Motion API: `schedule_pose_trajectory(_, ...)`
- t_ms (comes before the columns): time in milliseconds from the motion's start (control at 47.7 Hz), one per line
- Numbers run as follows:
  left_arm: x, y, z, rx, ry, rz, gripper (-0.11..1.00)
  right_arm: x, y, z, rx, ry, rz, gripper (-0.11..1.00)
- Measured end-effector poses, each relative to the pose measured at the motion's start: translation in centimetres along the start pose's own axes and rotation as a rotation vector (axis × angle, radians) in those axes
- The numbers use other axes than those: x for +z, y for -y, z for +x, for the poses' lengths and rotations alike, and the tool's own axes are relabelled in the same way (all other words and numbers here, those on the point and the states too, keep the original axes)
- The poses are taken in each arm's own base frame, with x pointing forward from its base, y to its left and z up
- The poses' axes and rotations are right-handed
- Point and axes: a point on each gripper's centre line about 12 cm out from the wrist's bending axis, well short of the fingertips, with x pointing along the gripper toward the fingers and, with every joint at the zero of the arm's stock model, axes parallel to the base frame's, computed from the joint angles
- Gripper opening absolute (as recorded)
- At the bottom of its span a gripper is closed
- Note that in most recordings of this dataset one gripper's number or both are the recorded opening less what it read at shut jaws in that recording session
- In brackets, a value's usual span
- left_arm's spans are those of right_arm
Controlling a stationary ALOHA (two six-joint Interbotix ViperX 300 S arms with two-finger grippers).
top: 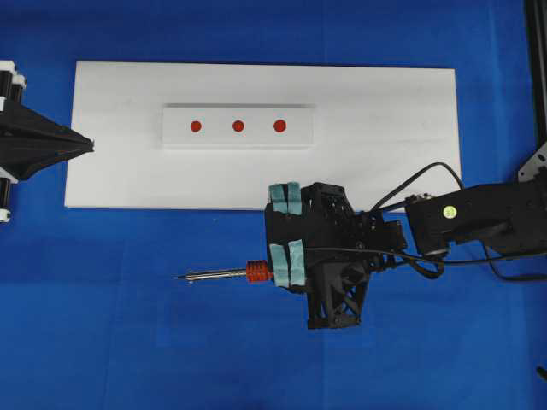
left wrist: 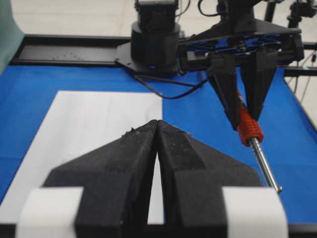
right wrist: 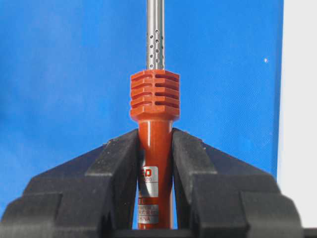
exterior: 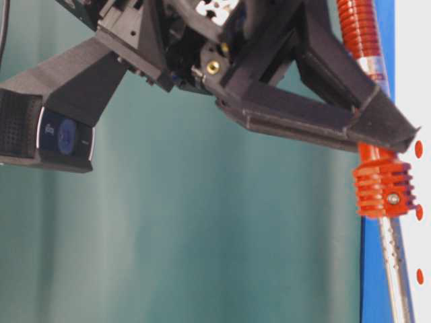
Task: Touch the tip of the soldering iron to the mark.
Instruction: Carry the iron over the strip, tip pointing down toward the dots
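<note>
The soldering iron (top: 224, 274) lies level, its tip pointing left over the blue cloth in front of the white board. My right gripper (top: 278, 270) is shut on its red-orange handle just behind the ribbed collar (right wrist: 154, 96); in the right wrist view both fingers press on the handle. The mark (top: 238, 126) is the middle red dot on the white block (top: 238, 109), well beyond the tip. It also shows in the table-level view (exterior: 419, 212). My left gripper (top: 89, 143) is shut and empty at the board's left edge; it also shows in its own wrist view (left wrist: 157, 123).
The white board (top: 385, 137) carries the block on a blue cloth (top: 128, 342). Two outer red dots (top: 196, 126) (top: 279, 126) flank the mark. The iron's black cord (top: 419, 179) loops over the board's right front corner by the right arm.
</note>
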Motion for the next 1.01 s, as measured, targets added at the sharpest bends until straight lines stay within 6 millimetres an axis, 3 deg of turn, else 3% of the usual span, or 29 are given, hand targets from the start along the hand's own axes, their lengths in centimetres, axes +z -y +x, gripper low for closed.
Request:
schedule_pose_trajectory(168,0.0,0.0,0.0,0.000,0.000,0.000,0.02,0.4,1.1,0.0,-0.025,0.006,-0.012,0.06)
schedule_pose_trajectory(671,0.0,0.0,0.0,0.000,-0.002,0.000,0.02,2.8,12.0,-2.0,-0.246,0.024,-0.042,0.06)
schedule_pose_trajectory(1007,0.0,0.0,0.0,0.000,0.000,0.000,0.02,3.3,16.5,-3.2,-0.325,0.016,-0.087,0.06)
